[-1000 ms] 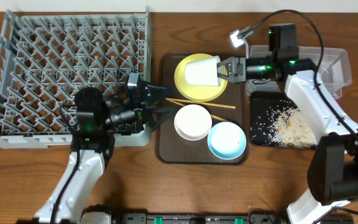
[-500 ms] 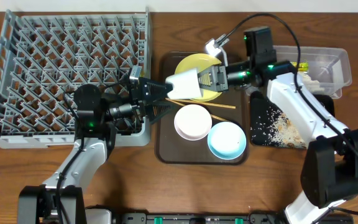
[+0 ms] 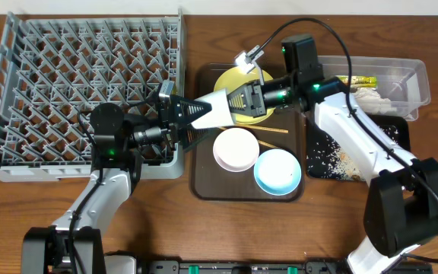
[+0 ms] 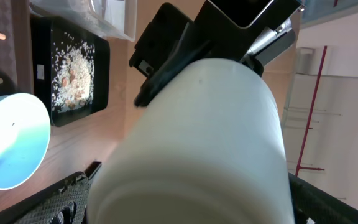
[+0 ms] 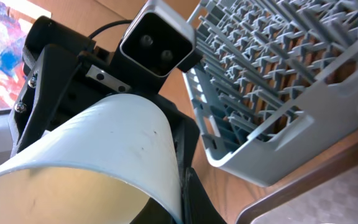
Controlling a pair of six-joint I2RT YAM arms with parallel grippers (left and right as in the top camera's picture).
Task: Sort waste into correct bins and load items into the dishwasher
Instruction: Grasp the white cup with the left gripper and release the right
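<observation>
My right gripper (image 3: 243,101) is shut on a small white cup (image 3: 220,110) and holds it sideways in the air over the brown tray's left edge. The cup's narrow end lies between the spread fingers of my left gripper (image 3: 195,122), which is open around it. The cup fills the left wrist view (image 4: 197,137), with a finger on either side, and the right wrist view (image 5: 104,143). The grey dish rack (image 3: 52,76) stands at the left. A yellow plate (image 3: 230,77), a white bowl (image 3: 236,148), a light-blue bowl (image 3: 277,171) and chopsticks (image 3: 268,129) are on the tray.
The brown serving tray (image 3: 204,179) sits in the middle. The black tray (image 3: 319,166) at the right holds rice scraps (image 3: 348,160). The clear tub (image 3: 411,74) behind it holds the green-and-yellow wrapper (image 3: 353,80) and the tissue (image 3: 371,97).
My right arm has carried the cup leftwards from above the yellow plate to my left gripper. My left gripper has stayed open at the rack's corner, and the cup's end is now between its fingers.
</observation>
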